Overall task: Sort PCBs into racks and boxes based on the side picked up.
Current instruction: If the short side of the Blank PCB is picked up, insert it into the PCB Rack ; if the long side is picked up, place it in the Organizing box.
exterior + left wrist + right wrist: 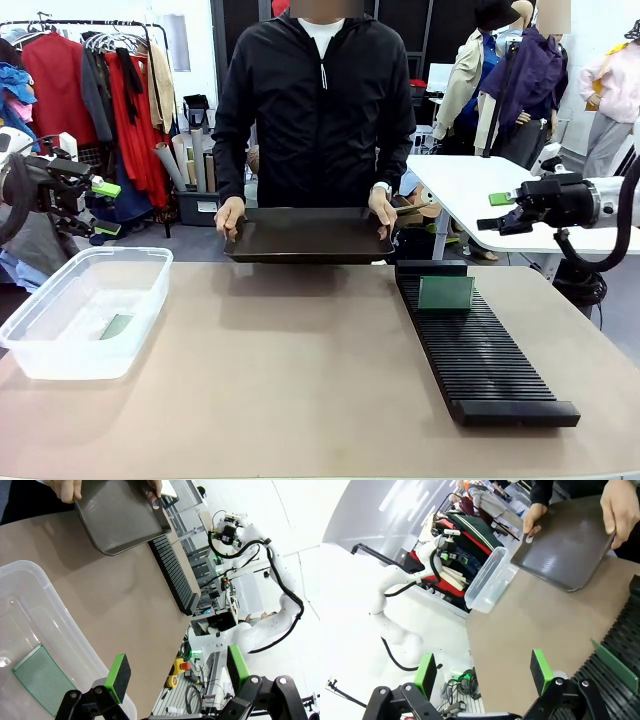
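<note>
Grippers hang apart over the table's two ends, both with jaws spread wide and holding nothing. Below the left gripper point(175, 672) lies the clear translucent plastic tub point(85, 310), one thin green circuit board point(42, 678) flat on its floor; the tub's near corner is cut off by the fingers in the left wrist view. Ahead of the right gripper point(482, 667) another green board point(446, 293) stands upright in the long black slotted rack point(480, 360), its face unreadable. Beyond both, a person's hands point(230, 215) hold a shallow dark tray point(308, 238) at the table's far edge.
</note>
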Action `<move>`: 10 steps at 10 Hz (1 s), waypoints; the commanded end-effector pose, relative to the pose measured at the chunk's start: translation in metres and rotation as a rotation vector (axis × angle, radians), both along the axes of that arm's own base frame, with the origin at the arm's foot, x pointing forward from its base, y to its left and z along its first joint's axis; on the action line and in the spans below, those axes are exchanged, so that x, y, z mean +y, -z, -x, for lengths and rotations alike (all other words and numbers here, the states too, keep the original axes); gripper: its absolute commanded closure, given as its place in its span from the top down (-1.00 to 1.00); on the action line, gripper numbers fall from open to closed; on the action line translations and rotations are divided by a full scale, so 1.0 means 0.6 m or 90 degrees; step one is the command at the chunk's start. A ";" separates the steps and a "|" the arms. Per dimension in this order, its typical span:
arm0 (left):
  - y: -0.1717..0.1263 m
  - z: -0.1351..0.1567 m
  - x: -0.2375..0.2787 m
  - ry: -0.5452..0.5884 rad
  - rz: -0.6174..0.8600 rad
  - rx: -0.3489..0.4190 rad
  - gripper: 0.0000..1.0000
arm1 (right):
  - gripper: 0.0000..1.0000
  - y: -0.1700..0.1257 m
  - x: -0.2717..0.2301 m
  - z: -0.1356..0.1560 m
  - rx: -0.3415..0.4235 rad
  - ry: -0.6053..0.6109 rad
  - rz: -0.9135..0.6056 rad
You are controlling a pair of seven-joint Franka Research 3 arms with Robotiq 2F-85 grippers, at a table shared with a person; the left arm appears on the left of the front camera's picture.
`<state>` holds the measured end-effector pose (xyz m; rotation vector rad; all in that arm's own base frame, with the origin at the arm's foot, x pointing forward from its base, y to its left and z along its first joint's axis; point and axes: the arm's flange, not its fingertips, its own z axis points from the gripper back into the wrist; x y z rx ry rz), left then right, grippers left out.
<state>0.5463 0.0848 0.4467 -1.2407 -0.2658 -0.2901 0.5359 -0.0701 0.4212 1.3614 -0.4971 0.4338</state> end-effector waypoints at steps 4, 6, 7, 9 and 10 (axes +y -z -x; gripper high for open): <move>-0.005 0.000 0.001 -0.001 0.000 0.000 1.00 | 1.00 -0.011 0.005 0.037 0.000 0.003 -0.003; -0.005 0.000 0.001 -0.001 0.000 0.000 1.00 | 1.00 -0.011 0.005 0.037 0.000 0.003 -0.003; -0.005 0.000 0.001 -0.001 0.000 0.000 1.00 | 1.00 -0.011 0.005 0.037 0.000 0.003 -0.003; -0.005 0.000 0.001 -0.001 0.000 0.000 1.00 | 1.00 -0.011 0.005 0.037 0.000 0.003 -0.003; -0.005 0.000 0.001 -0.001 0.000 0.000 1.00 | 1.00 -0.011 0.005 0.037 0.000 0.003 -0.003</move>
